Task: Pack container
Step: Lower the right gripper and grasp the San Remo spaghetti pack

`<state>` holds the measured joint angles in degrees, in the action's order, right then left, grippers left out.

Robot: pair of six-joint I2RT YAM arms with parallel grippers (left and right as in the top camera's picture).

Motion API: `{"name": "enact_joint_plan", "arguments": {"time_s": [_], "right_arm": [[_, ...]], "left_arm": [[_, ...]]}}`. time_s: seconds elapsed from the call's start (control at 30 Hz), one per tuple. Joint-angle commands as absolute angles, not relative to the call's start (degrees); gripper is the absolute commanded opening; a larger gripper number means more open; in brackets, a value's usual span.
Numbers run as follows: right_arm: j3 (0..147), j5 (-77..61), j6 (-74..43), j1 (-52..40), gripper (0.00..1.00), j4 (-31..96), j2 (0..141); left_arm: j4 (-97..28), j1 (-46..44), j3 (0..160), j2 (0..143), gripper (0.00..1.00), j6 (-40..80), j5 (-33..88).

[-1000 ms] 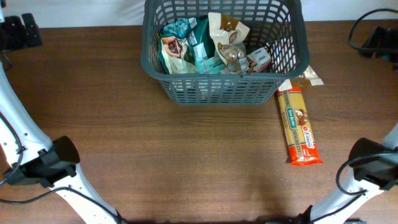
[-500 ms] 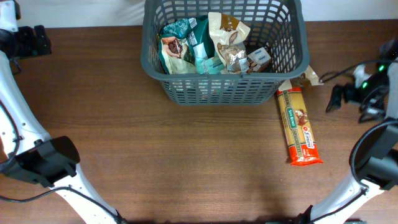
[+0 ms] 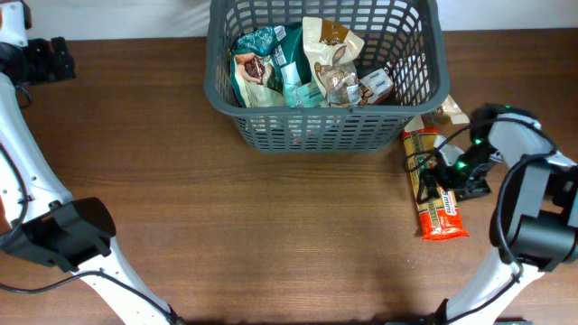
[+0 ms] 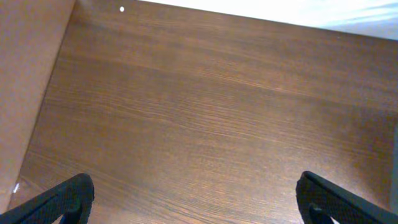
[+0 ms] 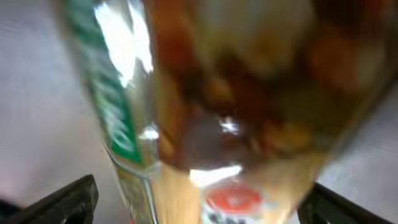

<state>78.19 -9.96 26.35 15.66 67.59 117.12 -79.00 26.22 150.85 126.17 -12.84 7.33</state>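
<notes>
1. The container (image 3: 316, 131), a dark grey slotted basket, stands on the tabletop (image 3: 271, 226) at its far edge, with several food packets (image 3: 307, 68) standing or leaning inside it.
2. A long pasta packet (image 3: 444, 217) lies flat on the tabletop just beside the container's right front corner, outside it.
3. The right gripper (image 3: 441, 176) hangs over the middle of that packet. In the right wrist view its fingers (image 5: 74, 199) stand wide apart on either side of the blurred packet (image 5: 205, 124), not clamped on it.
4. The left gripper (image 3: 45, 59) is well to the left of the container. Its fingers (image 4: 78, 190) are spread wide over bare wood, holding nothing.
</notes>
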Motion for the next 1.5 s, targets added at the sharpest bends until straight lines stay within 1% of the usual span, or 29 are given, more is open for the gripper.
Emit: {"name": "enact_joint_plan", "arguments": {"time_s": [0.0,0.27,0.5,0.73,1.0,1.3,1.33,1.47], "right_arm": [[75.7,-9.3,29.9,13.8,0.99,62.9,118.7],[75.7,-8.6,29.3,13.5,0.99,59.7,118.7],[75.7,-8.6,23.3,13.5,0.99,56.4,118.7],[75.7,-8.7,20.4,13.5,0.99,55.4,118.7],[75.7,-16.0,20.4,13.5,0.99,55.3,118.7],[75.7,-17.4,20.6,13.5,0.99,55.4,118.7],[75.7,-17.4,21.4,13.5,1.0,55.4,118.7],[75.7,-17.4,28.5,13.5,0.98,57.5,118.7]], "left_arm": [[-78.8,26.4,150.6,126.7,0.99,-13.8,7.7],[-79.1,26.4,150.6,126.7,0.99,-13.8,7.7],[-79.1,26.4,150.6,126.7,0.99,-13.8,7.7],[-79.1,26.4,150.6,126.7,0.99,-13.8,7.7],[-79.1,26.4,150.6,126.7,0.99,-13.8,7.7],[-79.1,26.4,150.6,126.7,0.99,-13.8,7.7],[-79.1,26.4,150.6,126.7,0.99,-13.8,7.7],[-79.1,26.4,150.6,126.7,0.99,-13.8,7.7]]}}
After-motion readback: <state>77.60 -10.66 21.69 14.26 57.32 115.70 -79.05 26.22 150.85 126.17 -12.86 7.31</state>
